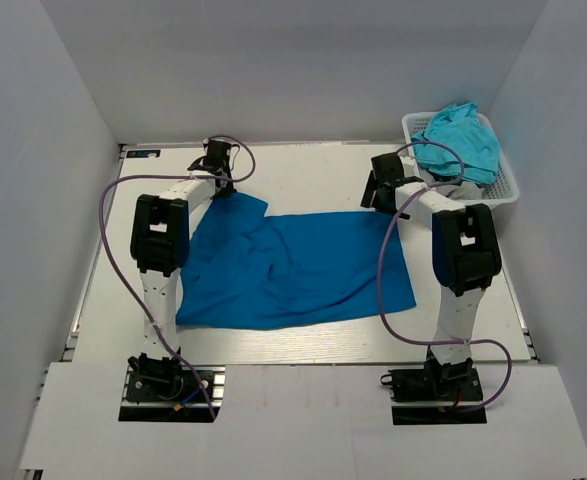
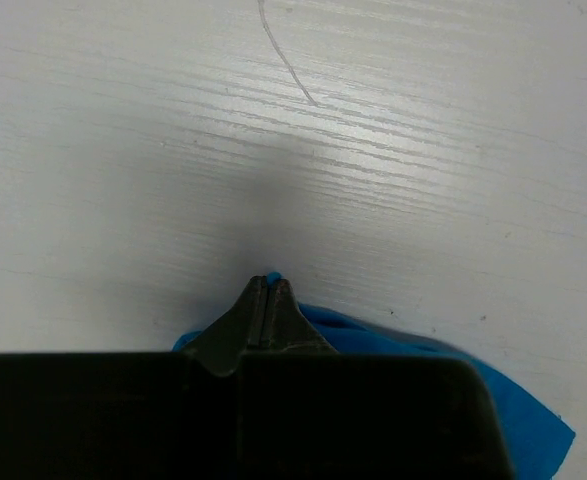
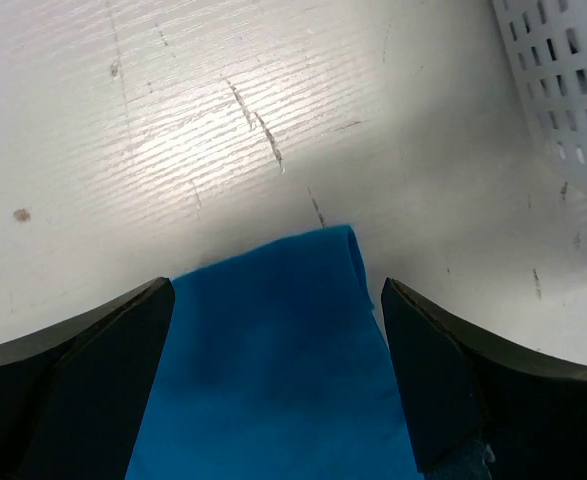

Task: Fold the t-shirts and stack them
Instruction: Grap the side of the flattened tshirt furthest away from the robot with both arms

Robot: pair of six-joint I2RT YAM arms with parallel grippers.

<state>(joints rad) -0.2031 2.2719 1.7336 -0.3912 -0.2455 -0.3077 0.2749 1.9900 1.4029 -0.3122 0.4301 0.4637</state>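
We count one royal blue cotton t-shirt [image 1: 293,270], spread rumpled on the white wood-grain tabletop [image 1: 313,175]. A heap of turquoise cotton t-shirts [image 1: 460,140], their number unclear, fills one white plastic lattice basket [image 1: 409,122] at the far right corner. Our left gripper [image 2: 269,285] is clenched on the blue shirt's far left corner; our right gripper [image 3: 275,290] gapes, straddling its far right corner. Plain white walls [image 1: 303,70] enclose the table.

Corner of blue shirt [image 3: 273,380] laid on scratched white table [image 3: 223,120], flanked by spread fingers [image 3: 83,390] of right gripper [image 3: 275,292], basket [image 3: 573,90] seen at upper right.
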